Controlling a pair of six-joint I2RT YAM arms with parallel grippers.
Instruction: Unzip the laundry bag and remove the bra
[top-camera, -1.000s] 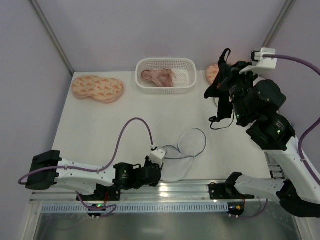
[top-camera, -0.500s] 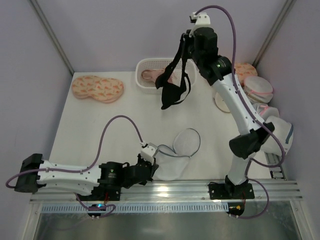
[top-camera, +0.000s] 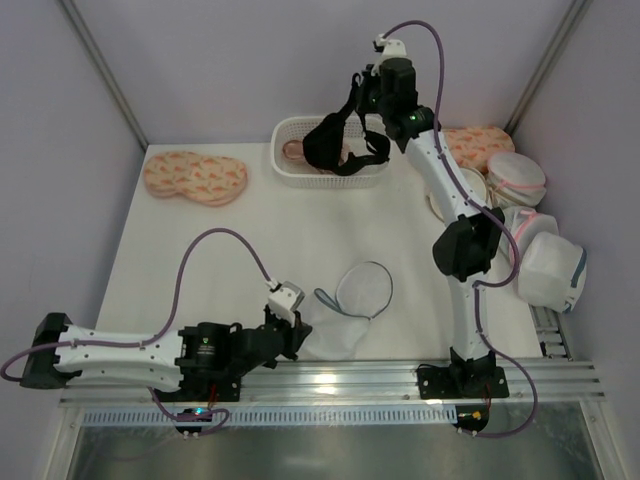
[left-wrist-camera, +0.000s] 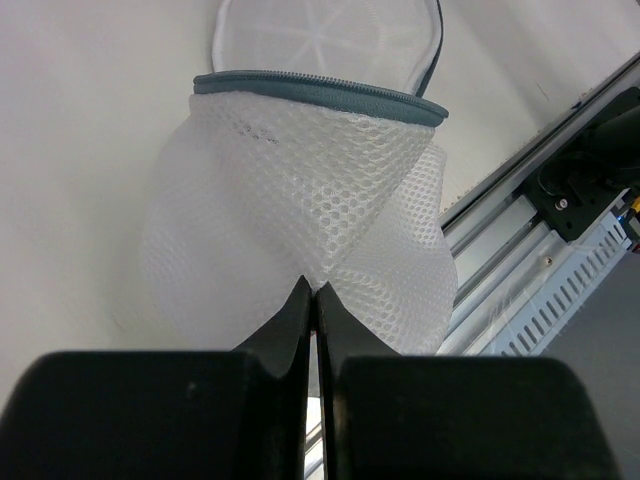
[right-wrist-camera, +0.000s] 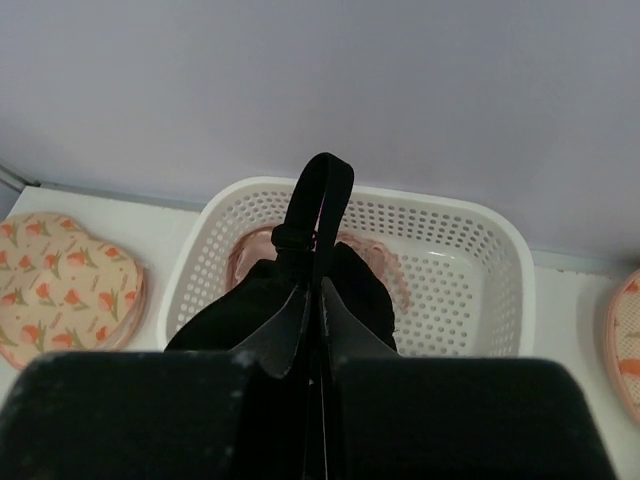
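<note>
The laundry bag, white-grey mesh with a grey zip rim, lies unzipped near the table's front edge, its round lid flipped back. My left gripper is shut, pinching the bag's mesh at its near side. The black bra hangs by its straps from my right gripper, which is shut on a strap, high above the white basket at the back.
A pale pink bra lies in the basket. Orange patterned padded pieces lie at the back left and back right. Other white mesh bags are stacked at the right edge. A metal rail runs along the front.
The right arm swung from the right side to the back, carrying the black bra leftward to above the basket. The left arm slid slightly left and higher, still pinching the bag.
</note>
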